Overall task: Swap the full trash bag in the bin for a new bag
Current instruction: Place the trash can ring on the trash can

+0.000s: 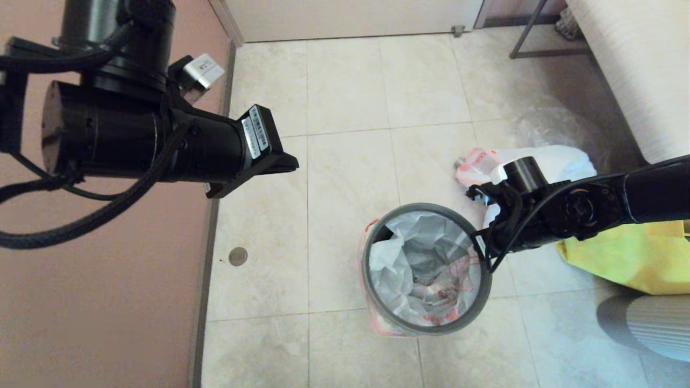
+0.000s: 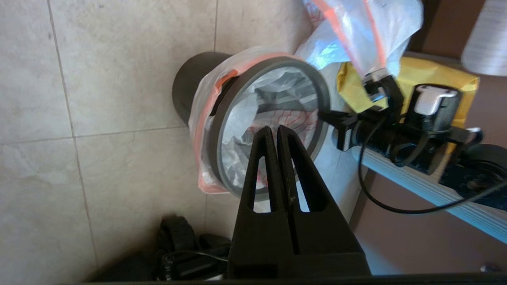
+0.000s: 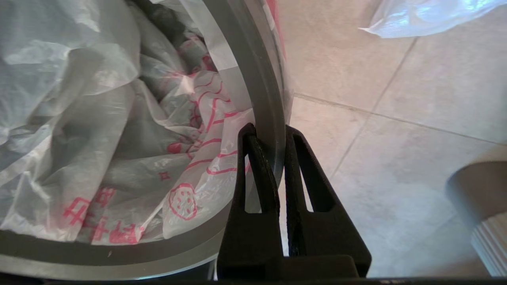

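The bin [image 2: 190, 83] stands on the tiled floor with its grey hoop [image 1: 431, 327] on top. The new bag [image 1: 426, 258] with red print lines the inside, and its pink-orange hem hangs over the outside under the hoop. My right gripper [image 3: 270, 132] is shut on the hoop [image 3: 253, 71] at the bin's right side, one finger inside and one outside. The full trash bag [image 1: 560, 159] lies on the floor behind my right arm. My left gripper [image 2: 274, 128] is shut and empty, held high to the left and pointing towards the bin.
A yellow fabric bag [image 1: 630, 258] lies right of the bin under my right arm. Clear crumpled plastic [image 1: 555, 124] sits beyond the full bag. A white striped sofa [image 1: 636, 70] is at the far right, a pink wall [image 1: 108, 302] on the left, a floor drain [image 1: 237, 256] near it.
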Controlling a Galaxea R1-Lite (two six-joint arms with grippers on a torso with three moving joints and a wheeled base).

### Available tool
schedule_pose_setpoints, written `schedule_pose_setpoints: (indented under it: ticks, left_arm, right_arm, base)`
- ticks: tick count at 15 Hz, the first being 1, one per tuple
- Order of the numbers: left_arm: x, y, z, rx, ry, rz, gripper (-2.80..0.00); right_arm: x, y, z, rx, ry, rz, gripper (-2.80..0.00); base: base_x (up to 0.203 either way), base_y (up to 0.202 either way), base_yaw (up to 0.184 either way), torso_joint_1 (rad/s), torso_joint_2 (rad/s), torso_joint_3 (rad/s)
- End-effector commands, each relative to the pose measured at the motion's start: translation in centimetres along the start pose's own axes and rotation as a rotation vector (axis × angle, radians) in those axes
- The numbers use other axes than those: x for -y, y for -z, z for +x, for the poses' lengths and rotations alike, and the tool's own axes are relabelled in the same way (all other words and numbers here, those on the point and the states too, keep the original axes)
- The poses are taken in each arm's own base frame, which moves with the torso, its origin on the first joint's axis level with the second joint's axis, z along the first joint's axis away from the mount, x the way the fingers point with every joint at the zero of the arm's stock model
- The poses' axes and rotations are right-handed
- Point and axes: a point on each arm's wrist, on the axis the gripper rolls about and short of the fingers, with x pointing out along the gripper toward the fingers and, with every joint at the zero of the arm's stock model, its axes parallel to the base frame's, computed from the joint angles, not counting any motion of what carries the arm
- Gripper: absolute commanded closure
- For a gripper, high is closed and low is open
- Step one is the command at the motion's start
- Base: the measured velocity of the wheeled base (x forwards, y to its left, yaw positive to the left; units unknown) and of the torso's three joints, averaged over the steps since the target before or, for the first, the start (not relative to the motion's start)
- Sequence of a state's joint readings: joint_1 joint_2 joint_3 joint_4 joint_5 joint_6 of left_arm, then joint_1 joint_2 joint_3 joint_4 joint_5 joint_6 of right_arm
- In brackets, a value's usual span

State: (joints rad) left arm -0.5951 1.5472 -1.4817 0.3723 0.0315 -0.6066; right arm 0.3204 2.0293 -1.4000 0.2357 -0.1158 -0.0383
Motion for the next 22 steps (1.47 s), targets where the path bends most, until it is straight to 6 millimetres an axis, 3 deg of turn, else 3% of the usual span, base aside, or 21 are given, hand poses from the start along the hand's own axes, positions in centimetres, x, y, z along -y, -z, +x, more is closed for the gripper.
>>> schedule_pose_setpoints:
  ticks: [1,3,4,6,10,13,15,16,18,22]
  left_arm:
    - [-0.1,0.2,0.8,-0.017,-0.011,-0.003,0.0]
    - [0.0,0.2,0.6,-0.015,-0.006,-0.001,0.0]
    - [0.0,0.2,0.6,-0.017,-0.008,-0.001,0.0]
    - [0.1,0.4,0.8,-0.024,-0.005,0.001,0.0]
    - [0.1,1.2,1.6,-0.06,-0.014,0.018,0.0]
    - [-0.4,2.2,4.1,-0.126,-0.045,0.048,0.0]
    - [-0.8,3.0,6.1,-0.215,-0.014,0.045,0.0]
    - [-1.3,3.5,7.0,-0.291,0.045,0.035,0.0]
    - [-3.3,4.2,9.3,-0.443,0.171,0.015,0.0]
    - [-6.6,7.1,14.8,-0.501,0.266,0.02,0.0]
  right_arm:
    - [-0.3,0.2,0.7,-0.017,0.001,-0.007,0.0]
    - [-0.4,0.2,0.7,-0.016,0.0,-0.012,0.0]
    - [-0.6,0.1,0.7,0.001,-0.003,-0.014,-2.8]
    - [-0.9,0.0,-0.1,0.038,-0.007,-0.017,-2.8]
    - [-0.5,0.7,-4.3,0.099,-0.015,-0.006,-2.8]
    - [0.5,2.6,-8.2,0.131,-0.068,0.012,-2.8]
    - [1.4,4.1,-9.8,0.144,-0.225,0.024,-2.8]
    - [1.9,4.6,-9.9,0.153,-0.348,0.03,0.0]
    - [3.6,5.1,-8.9,0.175,-0.54,0.051,0.0]
    - [4.8,6.3,-2.6,0.08,-0.687,0.06,0.0]
  base:
    - [0.0,0.0,0.0,0.0,0.0,0.0]
    - [0.0,0.0,0.0,0.0,0.0,0.0]
    - [0.0,0.0,0.0,0.0,0.0,0.0]
    - [0.0,0.0,0.0,0.0,0.0,0.0]
    - [0.0,0.0,0.0,0.0,0.0,0.0]
    - [0.0,0.0,0.0,0.0,0.0,0.0]
    - [0.0,0.0,0.0,0.0,0.0,0.0]
    - [0.0,0.0,0.0,0.0,0.0,0.0]
    - [0.0,0.0,0.0,0.0,0.0,0.0]
    - [0.0,0.0,0.0,0.0,0.0,0.0]
